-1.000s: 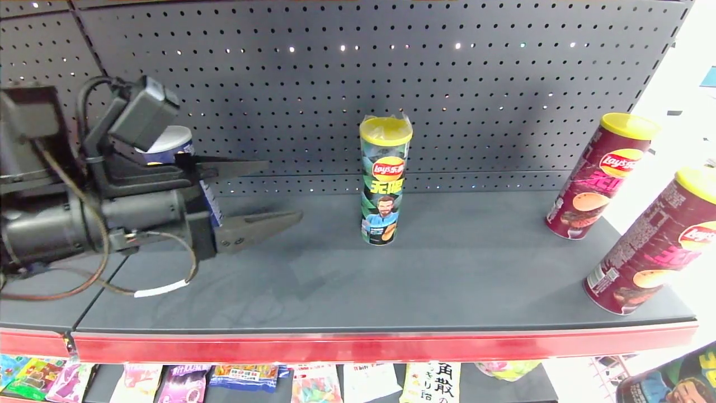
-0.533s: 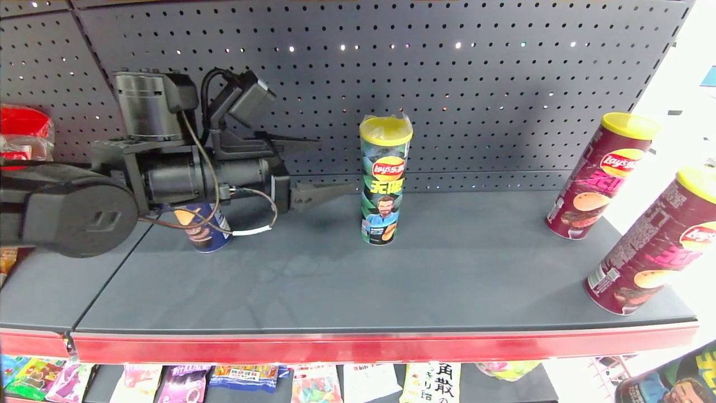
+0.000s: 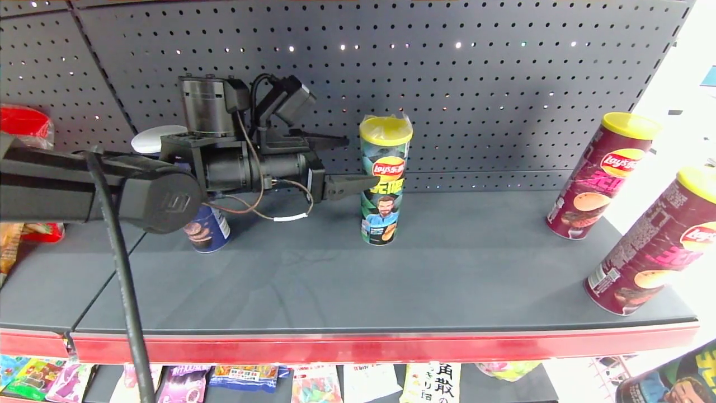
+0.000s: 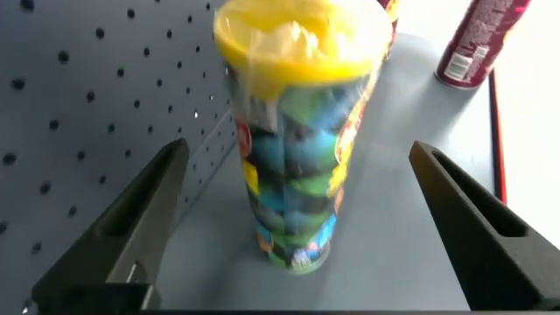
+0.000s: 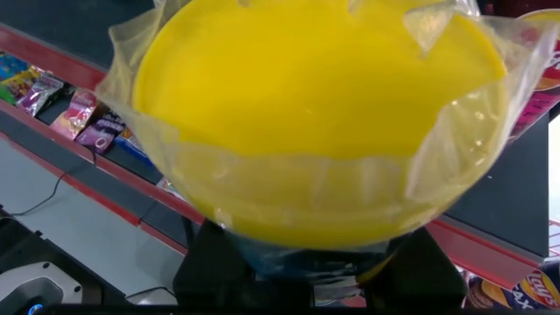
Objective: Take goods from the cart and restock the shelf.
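I count four cans on the shelf (image 3: 391,280) — one green can (image 3: 385,184), two maroon cans (image 3: 601,176) (image 3: 654,246), one blue can (image 3: 208,234). A fifth can (image 5: 319,122), yellow-lidded, sits before the right wrist camera. Below hang snack packets (image 3: 246,376) — too cropped to count.

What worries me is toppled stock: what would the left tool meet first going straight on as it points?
Most likely the green chip can, standing upright on the shelf: the open left tool points at it, and the left wrist view centres it between the fingers.
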Controlling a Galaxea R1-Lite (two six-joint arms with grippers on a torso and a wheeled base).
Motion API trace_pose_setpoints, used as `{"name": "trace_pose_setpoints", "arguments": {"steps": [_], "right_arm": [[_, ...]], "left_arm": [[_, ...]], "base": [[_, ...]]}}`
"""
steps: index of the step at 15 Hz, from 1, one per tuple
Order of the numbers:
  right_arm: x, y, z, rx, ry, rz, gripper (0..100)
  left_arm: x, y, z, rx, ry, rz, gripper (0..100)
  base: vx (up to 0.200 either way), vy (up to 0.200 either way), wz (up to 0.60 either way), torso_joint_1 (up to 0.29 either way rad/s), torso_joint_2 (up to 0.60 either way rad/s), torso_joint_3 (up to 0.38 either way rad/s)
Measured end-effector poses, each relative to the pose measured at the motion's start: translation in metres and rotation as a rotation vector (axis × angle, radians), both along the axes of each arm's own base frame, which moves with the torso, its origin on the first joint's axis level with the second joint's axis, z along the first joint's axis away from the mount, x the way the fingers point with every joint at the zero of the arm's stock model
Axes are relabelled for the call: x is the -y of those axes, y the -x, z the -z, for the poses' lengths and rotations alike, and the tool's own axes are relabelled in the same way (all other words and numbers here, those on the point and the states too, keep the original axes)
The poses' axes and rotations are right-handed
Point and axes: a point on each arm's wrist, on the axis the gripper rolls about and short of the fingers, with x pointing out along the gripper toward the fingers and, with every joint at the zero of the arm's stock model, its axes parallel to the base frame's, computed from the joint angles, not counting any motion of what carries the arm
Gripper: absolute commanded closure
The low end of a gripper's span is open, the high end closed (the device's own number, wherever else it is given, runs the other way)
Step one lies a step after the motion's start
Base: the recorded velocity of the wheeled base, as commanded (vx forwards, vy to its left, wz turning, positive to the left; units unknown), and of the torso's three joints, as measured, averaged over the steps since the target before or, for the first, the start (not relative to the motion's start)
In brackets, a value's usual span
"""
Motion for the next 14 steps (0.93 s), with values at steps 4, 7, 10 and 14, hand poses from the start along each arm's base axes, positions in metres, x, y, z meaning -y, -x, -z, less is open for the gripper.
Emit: {"name": "trace_pose_setpoints", "arguments": {"steps": [4, 7, 10, 14], "right_arm": [[0.0, 0.0, 0.0, 0.0, 0.001, 0.004, 100], [0.0, 0.0, 0.001, -0.005, 0.0, 0.005, 100], [0.0, -0.001, 0.002, -0.008, 0.0, 0.005, 100], [0.0, -0.001, 0.002, -0.01, 0.0, 0.005, 100]], "left_arm": [[0.012, -0.009, 0.003, 0.004, 0.005, 0.019, 0], [0.022, -0.016, 0.006, 0.007, 0.007, 0.032, 0], [0.029, -0.021, 0.01, 0.002, 0.007, 0.038, 0], [0.04, -0.029, 0.012, 0.003, 0.021, 0.043, 100]], "base": [[0.0, 0.0, 0.0, 0.0, 0.0, 0.0], [0.0, 0.0, 0.0, 0.0, 0.0, 0.0], [0.0, 0.0, 0.0, 0.0, 0.0, 0.0], [0.0, 0.0, 0.0, 0.0, 0.0, 0.0]]}}
